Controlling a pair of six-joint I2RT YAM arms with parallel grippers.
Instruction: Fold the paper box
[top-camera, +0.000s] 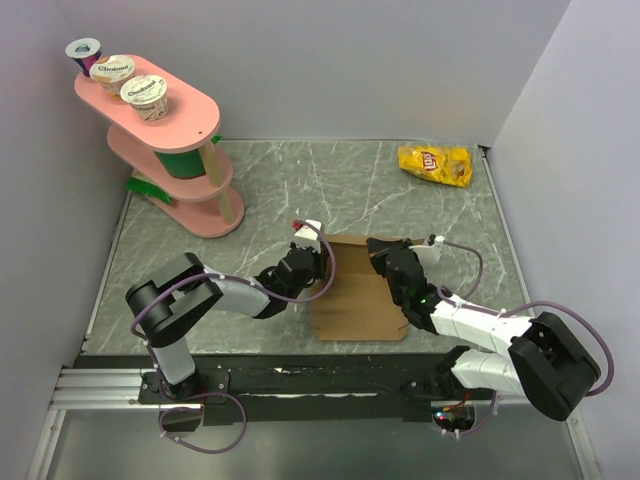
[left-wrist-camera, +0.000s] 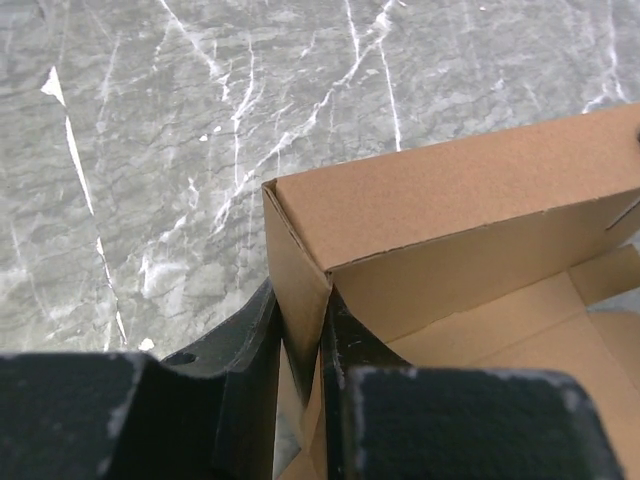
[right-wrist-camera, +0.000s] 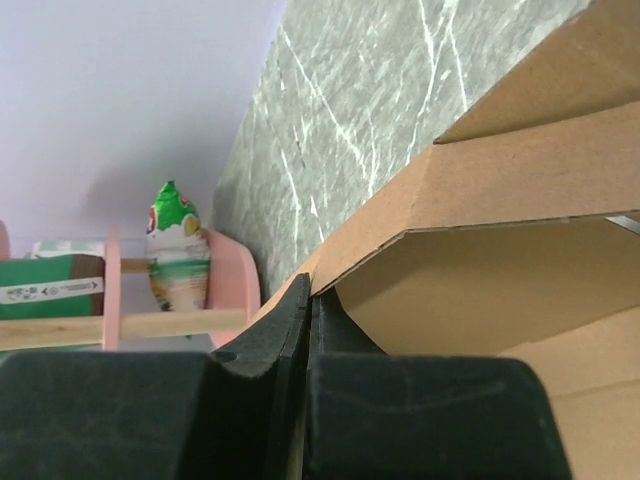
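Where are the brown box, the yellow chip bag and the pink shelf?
paper box (top-camera: 355, 300), top view, on its flat brown panel.
chip bag (top-camera: 435, 164), top view, middle of the yellow bag.
pink shelf (top-camera: 190, 108), top view, bare part of its top tier.

A white-lidded yogurt cup (top-camera: 113, 68) and a second yogurt cup (top-camera: 143, 90) on the top tier of the pink shelf (top-camera: 195, 112) carry dark lettering that looks like "Chobani". The yellow chip bag (top-camera: 435, 164) on the surface (top-camera: 300, 180) shows a red Lay's logo. In the right wrist view, a white strip label (right-wrist-camera: 50, 291) on the shelf has print too small to read.
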